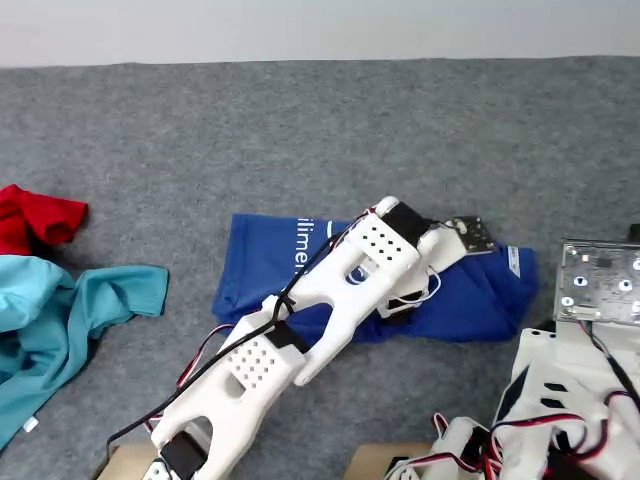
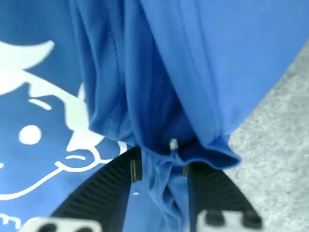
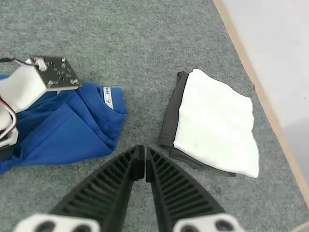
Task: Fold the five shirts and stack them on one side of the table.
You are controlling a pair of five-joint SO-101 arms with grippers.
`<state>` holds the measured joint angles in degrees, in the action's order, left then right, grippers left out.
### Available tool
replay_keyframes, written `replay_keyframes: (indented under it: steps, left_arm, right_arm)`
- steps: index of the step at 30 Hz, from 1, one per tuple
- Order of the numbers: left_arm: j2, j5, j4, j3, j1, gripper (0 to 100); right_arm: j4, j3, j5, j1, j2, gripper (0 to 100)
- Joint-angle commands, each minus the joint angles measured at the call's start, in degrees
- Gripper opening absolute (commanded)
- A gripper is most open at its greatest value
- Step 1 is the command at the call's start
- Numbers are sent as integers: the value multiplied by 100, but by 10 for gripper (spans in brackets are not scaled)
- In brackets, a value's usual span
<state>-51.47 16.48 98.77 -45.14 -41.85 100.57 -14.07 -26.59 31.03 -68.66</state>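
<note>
A: So, where is the blue shirt (image 1: 480, 298)?
B: Mid-table on the grey mat (image 1: 300, 140) — the left gripper (image 2: 160, 166) is opening around a bunched fold of it.
A: And the right gripper (image 3: 145, 162)?
B: Fingers pressed together, holding nothing, near the folded white shirt (image 3: 215, 123) lying on a dark shirt (image 3: 171, 121).
</note>
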Motion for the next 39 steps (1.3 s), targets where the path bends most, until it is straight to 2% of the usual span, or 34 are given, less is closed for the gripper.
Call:
replay_keyframes:
  steps: [1,5,11,14,19,27,33,39]
  left_arm:
    - [800,-158,176,-136,18,158]
    - [1257,-571,167,-136,316,156]
    - [2154,-1380,176,-101,1363,155]
    - [2629,-1618,176,-31,1820,122]
    - [3596,-1600,185,980,2110,4]
    - [6066,-1626,176,3037,2576,3]
    - [7402,-1609,176,3767,3437,3]
    - [8149,-1609,167,4040,4193,4]
  right_arm:
    - [198,-369,-35,48,-4,11]
    - [163,-738,-26,48,-13,11]
    - [-4,-1178,-26,48,40,10]
    - [-224,-1574,-26,48,48,10]
    - [-629,-2075,-26,13,163,10]
    - [-857,-2004,-26,-505,1833,10]
    - [-2211,-1802,-53,-769,3046,10]
    - [-3468,-1785,-62,-787,4259,10]
